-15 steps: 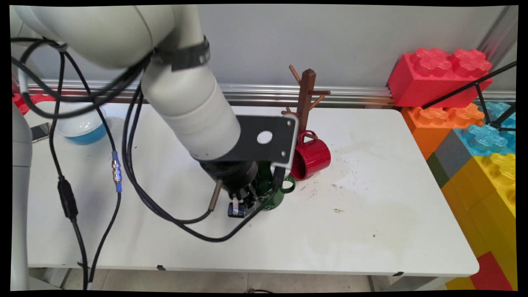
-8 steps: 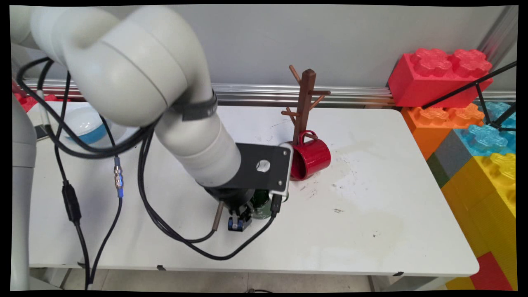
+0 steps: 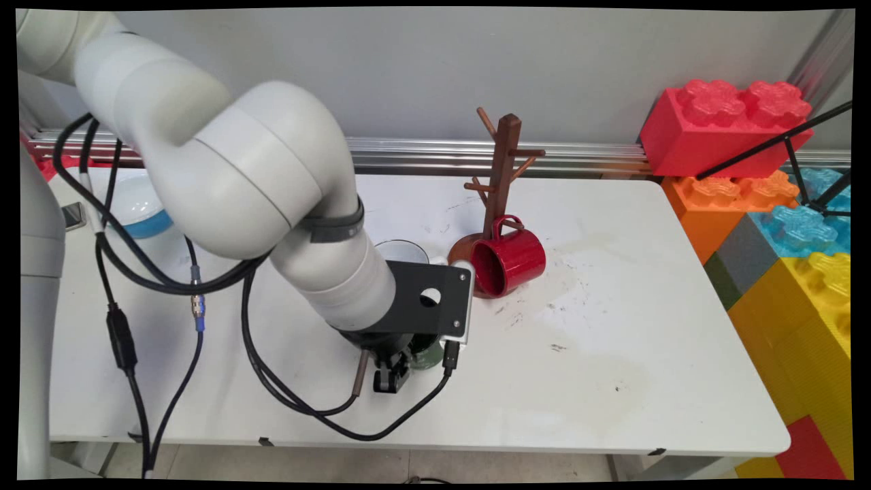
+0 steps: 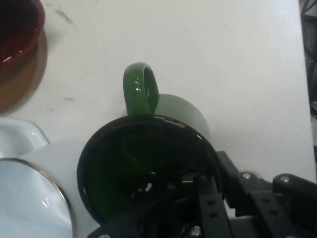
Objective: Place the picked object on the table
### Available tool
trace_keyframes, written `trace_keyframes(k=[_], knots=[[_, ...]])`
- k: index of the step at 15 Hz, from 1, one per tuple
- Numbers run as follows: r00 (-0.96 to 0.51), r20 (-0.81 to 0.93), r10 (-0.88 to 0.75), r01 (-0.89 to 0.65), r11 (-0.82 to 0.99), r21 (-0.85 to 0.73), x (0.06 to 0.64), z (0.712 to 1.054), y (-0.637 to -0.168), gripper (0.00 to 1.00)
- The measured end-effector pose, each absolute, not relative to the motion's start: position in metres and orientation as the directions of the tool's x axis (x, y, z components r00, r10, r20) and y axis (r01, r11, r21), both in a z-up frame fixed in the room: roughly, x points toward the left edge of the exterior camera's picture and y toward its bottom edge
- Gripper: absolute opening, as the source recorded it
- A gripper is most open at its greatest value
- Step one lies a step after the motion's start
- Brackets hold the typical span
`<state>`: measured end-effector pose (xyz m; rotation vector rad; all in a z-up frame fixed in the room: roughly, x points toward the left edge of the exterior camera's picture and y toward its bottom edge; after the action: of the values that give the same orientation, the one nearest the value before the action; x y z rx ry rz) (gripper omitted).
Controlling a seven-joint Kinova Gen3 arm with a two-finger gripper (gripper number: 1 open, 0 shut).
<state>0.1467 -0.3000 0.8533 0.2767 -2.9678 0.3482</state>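
Jaws grip the wall of the green mug [image 4: 173, 106]. In the hand view one of them reaches down inside the dark mouth and the other sits outside the rim, so they are clamped on the mug. The mug's mouth faces the hand camera, and its loop handle [image 4: 141, 89] points away from the jaws, toward the top of that view.

In the main view the green mug [image 3: 427, 354] is a small patch of green, mostly hidden behind the black bracket on the wrist. It is low over the near middle of the white surface [image 3: 612, 354]. Whether its base touches the surface cannot be told.

A white mug [image 3: 401, 252] stands just behind the wrist. In the hand view the white mug [image 4: 29, 198] lies right beside the green one, with a thin dark rim line. To the right of the white mug, a red mug [image 3: 510, 262] hangs tilted on a low peg of the brown wooden mug tree [image 3: 505, 163], its mouth turned toward the arm. Only the edge of the red mug [image 4: 17, 25] shows in the hand view's top left corner.

Far left, a blue-and-white bowl [image 3: 139, 211] sits near a phone [image 3: 71, 216], well apart from the mugs. Large toy bricks [image 3: 728, 129] are stacked past the right end of the surface.
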Motion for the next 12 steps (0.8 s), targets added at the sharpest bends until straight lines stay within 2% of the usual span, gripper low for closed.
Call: trace_keyframes(k=[12], knots=[[-0.973, 0.144, -0.178, -0.205, 0.959, -0.196, 0.148, 0.832, -0.301, 0.0]])
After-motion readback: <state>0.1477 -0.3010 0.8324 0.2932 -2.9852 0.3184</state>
